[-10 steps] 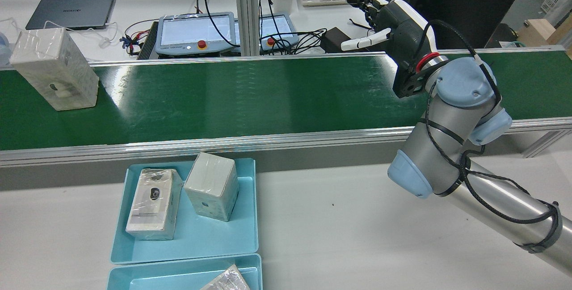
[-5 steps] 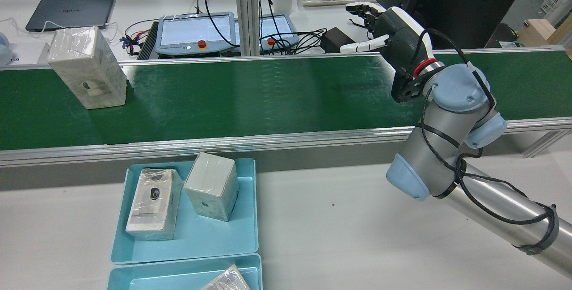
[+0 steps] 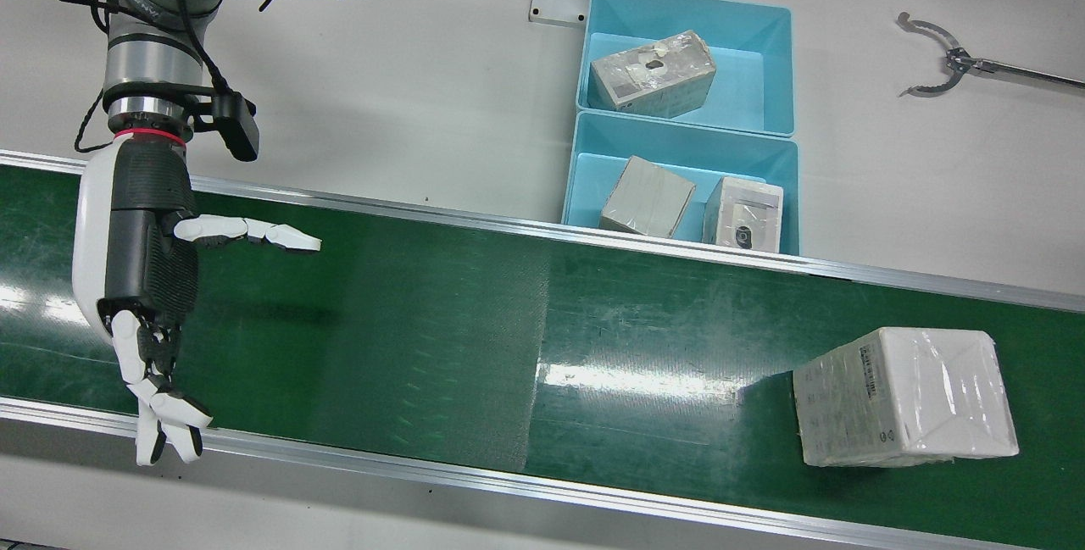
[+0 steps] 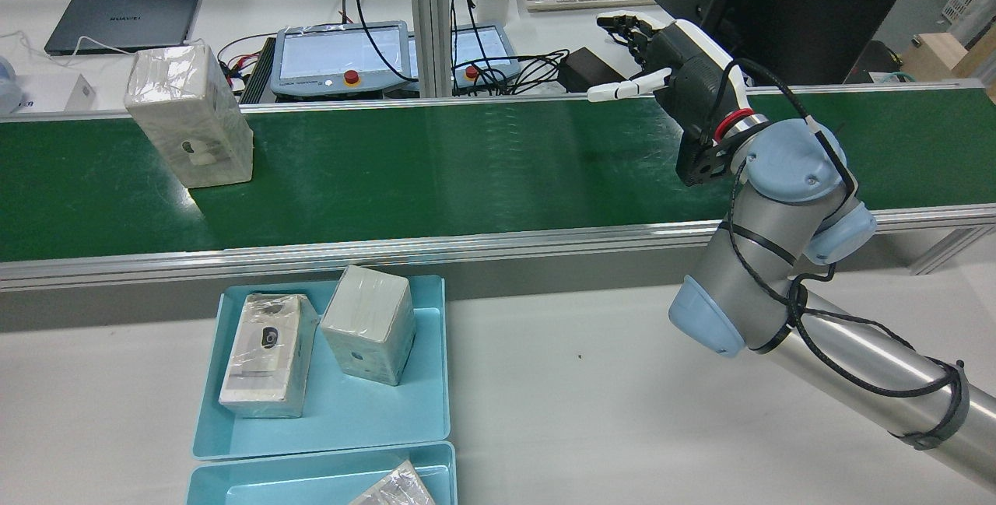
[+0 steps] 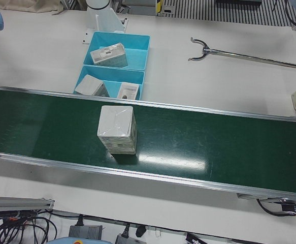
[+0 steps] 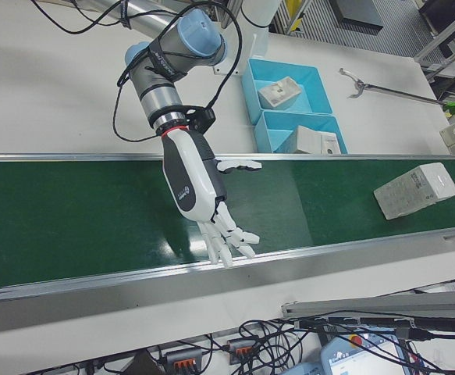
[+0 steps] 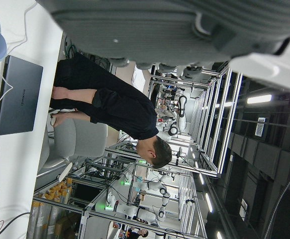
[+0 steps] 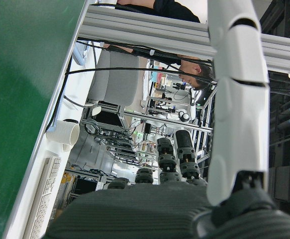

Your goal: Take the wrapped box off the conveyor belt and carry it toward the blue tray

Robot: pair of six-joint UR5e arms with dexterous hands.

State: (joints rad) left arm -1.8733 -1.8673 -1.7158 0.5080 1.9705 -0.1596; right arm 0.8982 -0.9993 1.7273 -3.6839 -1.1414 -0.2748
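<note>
The wrapped box (image 4: 189, 116), white under clear film, stands upright on the green conveyor belt (image 4: 467, 170), toward the left end in the rear view. It also shows in the front view as the wrapped box (image 3: 903, 397) and in the left-front view as the wrapped box (image 5: 117, 128). My right hand (image 4: 685, 61) hovers over the belt's far edge, well to the box's right, open and holding nothing; the same right hand (image 3: 140, 262) has its fingers spread. The blue tray (image 4: 366, 412) lies on the table just before the belt. My left hand (image 7: 149, 25) shows only as a grey palm edge, nothing in it.
Two wrapped boxes (image 4: 268, 353) (image 4: 369, 322) lie in the blue tray. A second tray (image 3: 763, 33) in front of it holds another box. A grabber tool (image 3: 941, 67) lies on the table. Teach pendants (image 4: 342, 57), a laptop and a monitor stand beyond the belt.
The wrapped box has travelled rightward along the belt in the rear view. My right hand has drifted slightly left and lower, still open.
</note>
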